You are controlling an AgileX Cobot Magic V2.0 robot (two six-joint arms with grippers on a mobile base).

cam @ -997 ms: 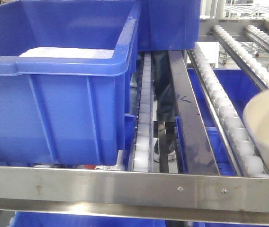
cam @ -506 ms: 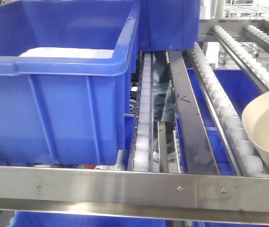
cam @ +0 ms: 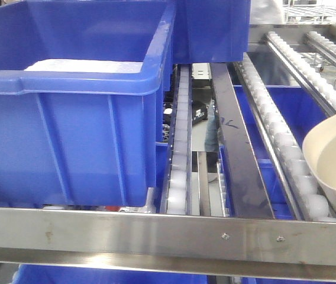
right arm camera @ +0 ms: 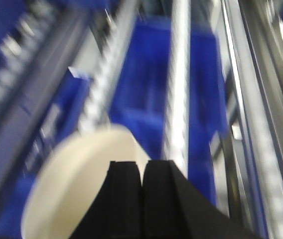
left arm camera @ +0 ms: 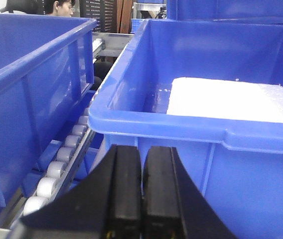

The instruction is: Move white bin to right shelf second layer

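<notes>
Cream-white plastic fills the lower left of the right wrist view: the white bin (right arm camera: 76, 184) rests on the rack, free of the right gripper (right arm camera: 142, 199), whose pads are pinched together on nothing. In the front view the bin (cam: 332, 161) sits tilted at the right edge, above a roller track (cam: 274, 127) of the right shelf second layer (cam: 168, 235). The left gripper (left arm camera: 142, 196) is clenched on nothing, parked just before a blue crate (left arm camera: 206, 129).

The step in hand seems to be drawing the right gripper away from the bin. To do it well, I would lift the gripper clear without nudging the bin, since rollers may let it drift.
</notes>
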